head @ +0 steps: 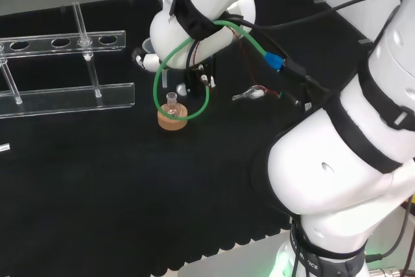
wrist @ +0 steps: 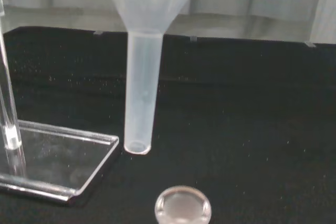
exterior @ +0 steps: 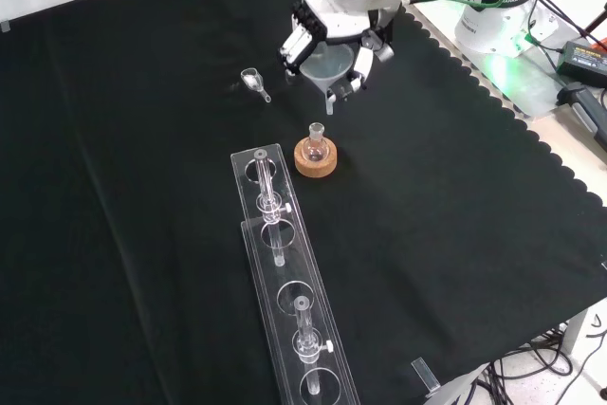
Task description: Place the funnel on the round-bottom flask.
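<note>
Hand: the hand [exterior: 334, 30] hangs above the bench [exterior: 142, 139] near its far edge in the front view, fingers curled round the cone of the funnel [exterior: 325, 65]; in the head view the arm's white links cover most of it.
Funnel: held upright and clear of the cloth, stem pointing down; the wrist view cuts off its cone, with the stem's open tip [wrist: 137, 147] showing.
Flask: a small round-bottom flask [exterior: 317, 143] sits on a cork ring [exterior: 316, 160] near the middle of the bench, just nearer the camera than the funnel in the front view, not touching it; its contents are hard to make out.
Rack: a clear rack [exterior: 289, 286] runs from the cork ring toward the near edge, its glass hard to see.
Small clear piece: lies left of the hand [exterior: 254, 82], too small to name.
</note>
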